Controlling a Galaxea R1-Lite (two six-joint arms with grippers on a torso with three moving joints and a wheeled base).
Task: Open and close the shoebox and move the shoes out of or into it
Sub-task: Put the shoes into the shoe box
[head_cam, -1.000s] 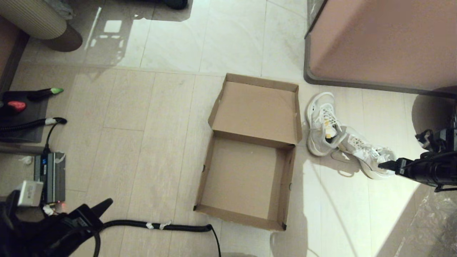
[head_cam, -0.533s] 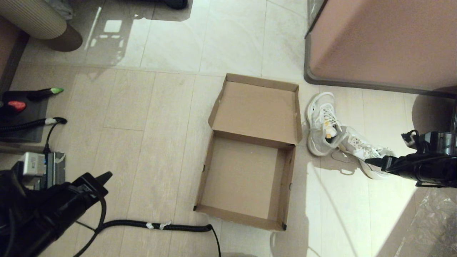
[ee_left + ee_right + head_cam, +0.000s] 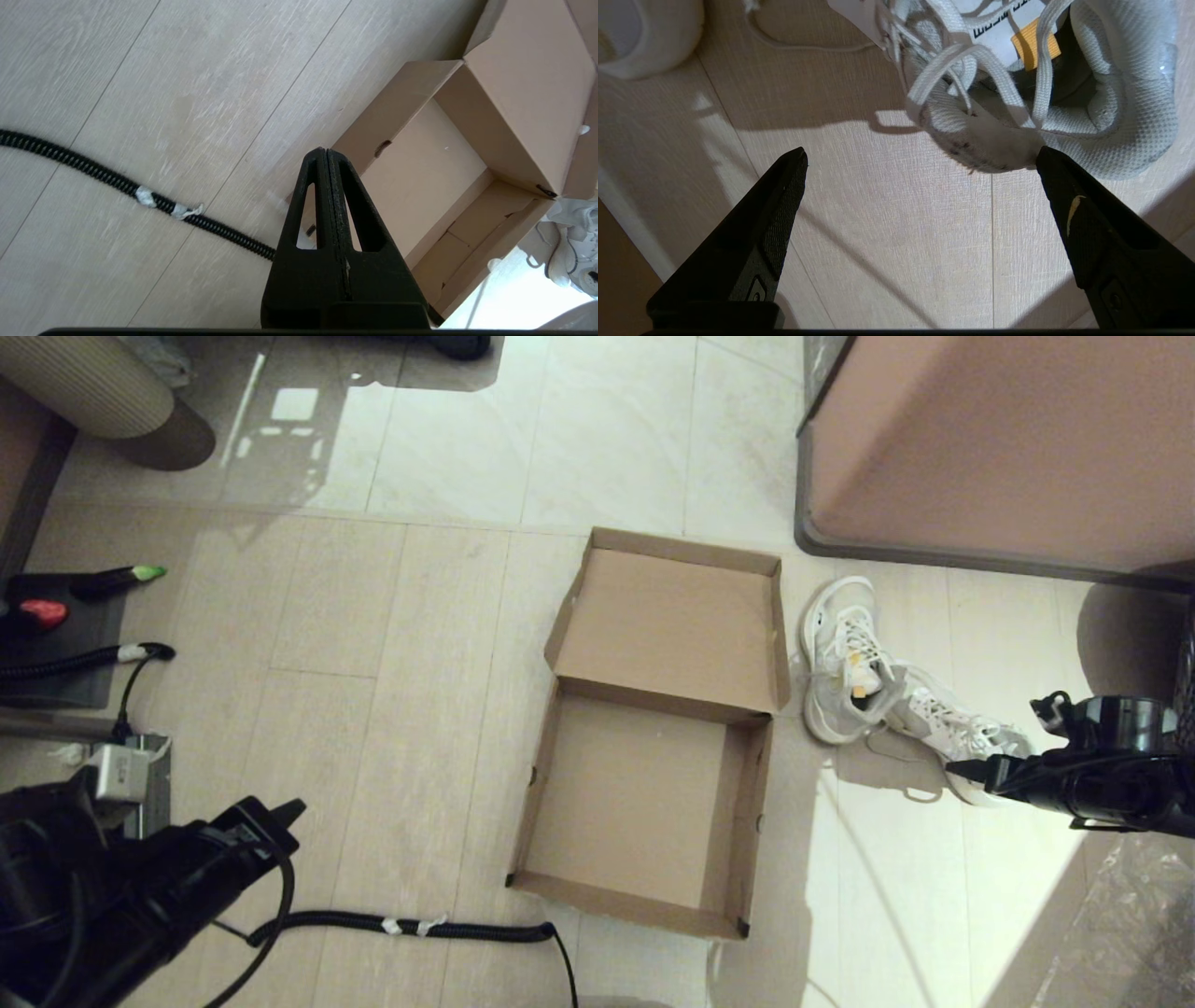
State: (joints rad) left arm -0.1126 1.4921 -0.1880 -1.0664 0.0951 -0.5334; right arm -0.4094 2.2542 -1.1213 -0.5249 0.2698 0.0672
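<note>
The brown cardboard shoebox lies open and empty mid-floor, its hinged lid folded back flat on the far side. Two white lace-up shoes sit on the floor right of it: one beside the lid, the other angled toward my right arm. My right gripper is open just beside that nearer shoe. In the right wrist view its open fingers frame bare floor, with the shoe's collar and tan tag just beyond the tips. My left gripper is shut, empty, left of the box.
A large pinkish-brown cabinet stands behind the shoes. A black coiled cable runs along the floor to the box's near corner. A power unit and a dark mat lie at the left. Crinkled plastic sheet lies at the bottom right.
My right gripper has come down beside the nearer shoe, still open. My left arm has pushed forward a little. The box and shoes have not moved.
</note>
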